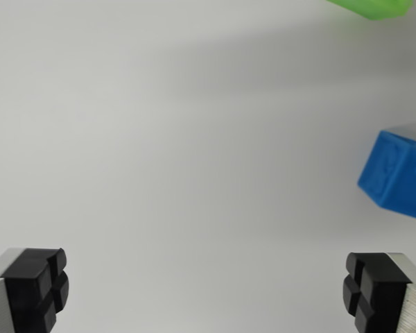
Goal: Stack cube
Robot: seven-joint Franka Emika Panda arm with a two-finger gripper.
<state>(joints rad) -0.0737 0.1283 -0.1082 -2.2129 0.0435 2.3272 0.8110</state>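
1. Nearest to us, at the bottom of the frame, we see the gripper [206,291] with its two fingers far apart. Nothing is between them, only the bare surface.
2. The left pad [38,284] is in the lower left corner. It is black, with a cross-shaped groove on its face, and it sits on a grey metal finger that the frame edge cuts off.
3. The right pad [374,288] is in the lower right corner. It looks the same: black, grooved, on a grey metal finger.
4. Under the gripper and through most of the frame there is a white table [180,159]. It is plain, and a soft grey shadow crosses its upper part.
5. Farther away, at the right edge in the middle of the frame, we see a blue cube [399,173]. Only a part of it is visible, because the frame cuts it on the right. It looks tilted in the picture, and its visible faces are all blue. It lies above the right pad in the frame and does not touch it.
6. Farthest, at the upper right of the frame, there is a green block [374,7]. We see only its lower edge, so we cannot tell its whole shape. It is well apart from the blue cube, with bare table between them.
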